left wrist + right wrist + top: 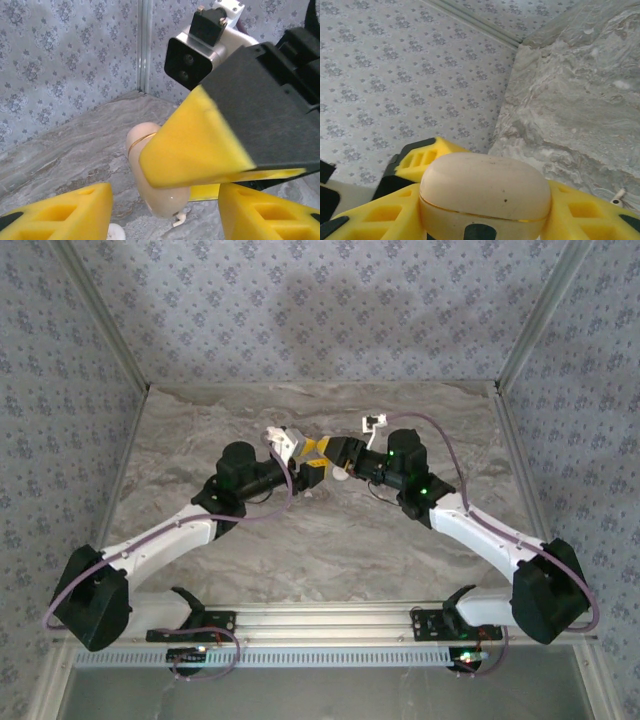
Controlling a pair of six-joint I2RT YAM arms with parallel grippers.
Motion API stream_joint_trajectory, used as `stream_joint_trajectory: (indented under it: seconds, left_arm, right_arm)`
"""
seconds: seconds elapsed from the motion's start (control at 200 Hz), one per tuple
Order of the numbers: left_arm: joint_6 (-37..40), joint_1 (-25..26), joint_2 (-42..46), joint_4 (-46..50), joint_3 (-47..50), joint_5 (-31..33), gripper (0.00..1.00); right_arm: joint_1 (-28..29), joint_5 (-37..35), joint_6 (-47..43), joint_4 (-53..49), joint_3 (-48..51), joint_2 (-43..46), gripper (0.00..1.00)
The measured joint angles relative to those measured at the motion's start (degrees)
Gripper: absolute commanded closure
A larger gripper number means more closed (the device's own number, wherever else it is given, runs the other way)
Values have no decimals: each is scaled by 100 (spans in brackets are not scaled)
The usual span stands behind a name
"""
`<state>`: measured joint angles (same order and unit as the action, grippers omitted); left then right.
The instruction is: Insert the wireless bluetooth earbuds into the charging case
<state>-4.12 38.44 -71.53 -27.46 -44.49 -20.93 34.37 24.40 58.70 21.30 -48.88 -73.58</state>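
Pinched between yellow fingers point(580, 215) of right gripper point(482, 220): small tan-beige rounded plastic charging case point(485, 182), over grey marbled tabletop point(570, 100). Spread wide just in front of the case: left gripper point(165, 205). Directly below case, one tiny white curved plastic earbud point(180, 220).

charging case point(485, 190) in right claw point(481, 222), earbud point(180, 220) on table point(75, 145) beside it
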Motion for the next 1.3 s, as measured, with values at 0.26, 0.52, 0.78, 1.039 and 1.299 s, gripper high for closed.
stream_joint_trajectory:
  seconds: [0.26, 0.52, 0.78, 1.039, 1.299]
  left_arm:
    - [-170, 0, -63, -269, 4, -9, 55]
    - [-236, 26, -63, -295, 4, -50, 82]
    - [-435, -85, -129, -378, 4, -474, 86]
    - [-892, -396, -470, -710, -2, -1460, 86]
    - [-1056, -420, -479, -933, -173, -2402, 83]
  right_arm:
    - [42, 293, 238, 221, 0, 2, 51]
    - [24, 343, 295, 229, -2, 7, 46]
    - [-205, 393, -428, -496, -37, 483, 28]
    - [-776, 398, -2098, -1611, -332, 1519, 37]
    - [-1051, 1252, -5333, -3195, -1062, 1596, 37]
